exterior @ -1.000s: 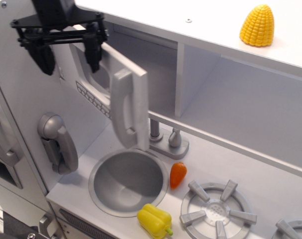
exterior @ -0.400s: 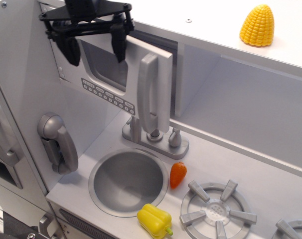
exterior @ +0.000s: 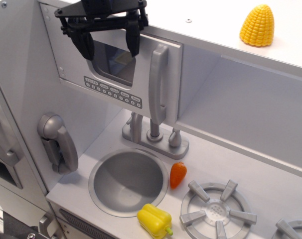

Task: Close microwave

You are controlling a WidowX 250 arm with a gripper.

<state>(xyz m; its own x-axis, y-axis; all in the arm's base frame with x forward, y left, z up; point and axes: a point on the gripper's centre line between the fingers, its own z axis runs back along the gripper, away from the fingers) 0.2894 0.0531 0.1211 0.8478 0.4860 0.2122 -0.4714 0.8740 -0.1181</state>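
At about eleven o'clock in the view, we are looking at the light-grey boxy microwave [exterior: 116, 69] of the toy kitchen, its hinged door with the clear rounded window lying almost flush with the cabinet front. We are judging the door to be nearly or fully shut; from this angle we cannot tell whether a thin gap remains along its handle side. The door's long axis is running from ten o'clock down towards four o'clock, with the hinge on the ten o'clock side, and the tall grey handle [exterior: 158, 84] is standing upright near the free edge at three o'clock of the window.

Our black two-fingered gripper [exterior: 109, 41] is hanging directly in front of the upper part of the door, its fingers spread apart and holding nothing, one finger [exterior: 86, 46] at the nine o'clock edge of the window and the other just past its upper right corner. The door surface is therefore lying straight behind the gripper, away from us, so any last press would be going inward along that line, better towards the handle side.

Below, at six o'clock, the round grey sink basin [exterior: 128, 181] is sitting with a small orange toy carrot [exterior: 178, 175] just beside its three o'clock rim.
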